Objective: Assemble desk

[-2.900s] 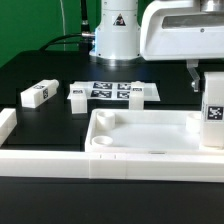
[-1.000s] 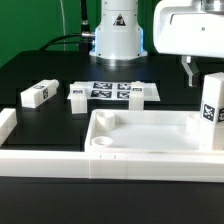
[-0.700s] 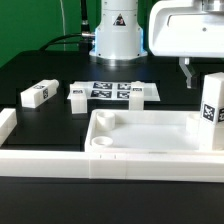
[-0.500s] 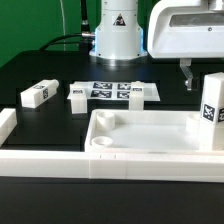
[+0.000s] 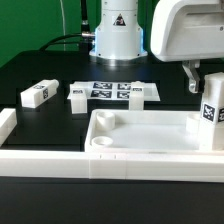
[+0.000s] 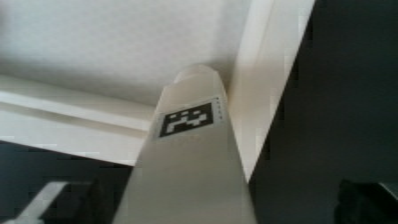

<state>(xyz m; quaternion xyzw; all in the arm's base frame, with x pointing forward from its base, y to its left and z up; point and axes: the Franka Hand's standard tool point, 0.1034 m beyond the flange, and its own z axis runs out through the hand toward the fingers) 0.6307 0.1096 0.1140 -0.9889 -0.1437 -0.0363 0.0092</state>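
Desk top (image 5: 150, 160): big white rect tray w/ raised rim, round socket in near corner, lying flat, open side up, at 4 o'clock in exterior view. Upright leg (image 5: 211, 112): white block on end at tray's 3 o'clock end, tag twd cam; seated or not, can't tell. Three white legs lie apart from tray: leg A (image 5: 36, 94) at its 10 o'clock, leg B (image 5: 78, 96) at 11, leg C (image 5: 141, 92) at 12; A & B show tags.

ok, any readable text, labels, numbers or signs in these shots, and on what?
Words or numbers: none readable.
Triangle warning sign on the robot base: its symbol is too small to read.
Square black-and-white tags on the upright leg, a lying leg and the marker board: patterns only, no text.
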